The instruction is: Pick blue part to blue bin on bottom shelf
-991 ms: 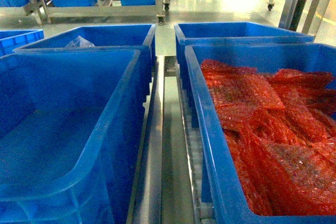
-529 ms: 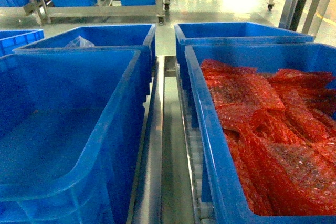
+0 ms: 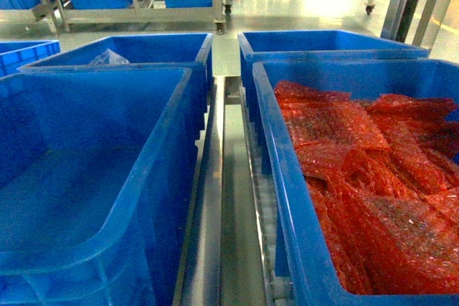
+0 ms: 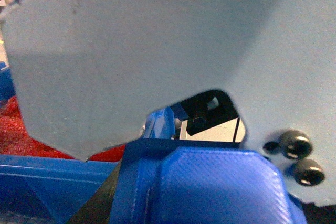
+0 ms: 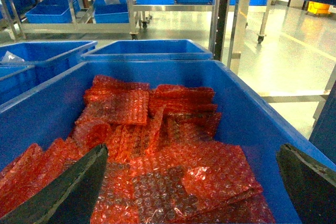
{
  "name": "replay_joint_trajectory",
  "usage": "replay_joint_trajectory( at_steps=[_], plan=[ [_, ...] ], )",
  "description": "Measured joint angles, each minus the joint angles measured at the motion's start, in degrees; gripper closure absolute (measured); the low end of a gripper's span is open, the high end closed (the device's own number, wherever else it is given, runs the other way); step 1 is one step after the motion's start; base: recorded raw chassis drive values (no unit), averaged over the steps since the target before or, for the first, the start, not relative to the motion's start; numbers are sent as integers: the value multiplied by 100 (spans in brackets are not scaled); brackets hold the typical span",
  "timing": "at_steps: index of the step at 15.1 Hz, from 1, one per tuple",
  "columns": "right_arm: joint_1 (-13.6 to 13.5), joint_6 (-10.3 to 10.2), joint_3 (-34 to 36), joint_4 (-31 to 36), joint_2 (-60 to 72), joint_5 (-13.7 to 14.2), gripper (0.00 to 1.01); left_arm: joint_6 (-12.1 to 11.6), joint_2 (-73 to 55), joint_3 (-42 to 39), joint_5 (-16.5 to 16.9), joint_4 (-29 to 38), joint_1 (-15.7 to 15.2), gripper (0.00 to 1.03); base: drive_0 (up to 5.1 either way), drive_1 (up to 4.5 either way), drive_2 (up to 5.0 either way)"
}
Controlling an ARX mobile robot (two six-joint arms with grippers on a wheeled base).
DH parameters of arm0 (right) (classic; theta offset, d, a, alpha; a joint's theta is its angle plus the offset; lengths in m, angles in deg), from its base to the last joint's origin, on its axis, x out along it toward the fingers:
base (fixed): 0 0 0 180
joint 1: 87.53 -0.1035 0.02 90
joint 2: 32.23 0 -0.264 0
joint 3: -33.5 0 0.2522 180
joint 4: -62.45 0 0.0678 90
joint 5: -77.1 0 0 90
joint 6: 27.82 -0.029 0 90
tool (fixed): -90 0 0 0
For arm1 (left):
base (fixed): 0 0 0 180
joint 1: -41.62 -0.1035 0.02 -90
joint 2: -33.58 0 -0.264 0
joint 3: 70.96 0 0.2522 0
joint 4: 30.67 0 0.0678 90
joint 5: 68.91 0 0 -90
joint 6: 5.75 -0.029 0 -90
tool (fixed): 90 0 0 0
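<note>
No blue part showed plainly in any view. The only thing that might have been it was a blue ribbed piece [image 4: 210, 187] very close under the left wrist camera, just beside the red-filled bin [image 3: 267, 148]. A big pale plate [image 4: 131, 51] hid most of that view, so it could not be told if the piece was the part or a bit of the arm. The left pincer was partly apart. The right pincer [image 5: 191, 179] hung over the red-filled bin with its two dark fingers [image 5: 68, 187] wide apart and nothing between them. Under it lay red bubble bags [image 5: 157, 145], soft and puffy. An empty blue bin [image 3: 93, 177] stood just beside the red-filled bin, across a steel rail [image 3: 215, 198]. If the ribbed piece was the part, it looked like hard plastic: stiff, likely light, and rough enough not to slip. It would probably be best held across its two flat sides. If the part lay inside a bubble bag, the bag would squash and slide, so a firm pinch at its middle seemed wise.
</note>
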Motion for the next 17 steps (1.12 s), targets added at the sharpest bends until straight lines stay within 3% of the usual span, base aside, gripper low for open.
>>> replay_joint_trajectory(
  at_steps=[16, 17],
  plan=[
    [0, 2, 0, 2, 0, 0, 3, 37, 0, 0, 0, 0, 0, 60, 0, 0, 0],
    [0, 2, 0, 2, 0, -2, 3, 55, 46, 0, -472, -96, 136, 60, 0, 0, 0]
  ],
)
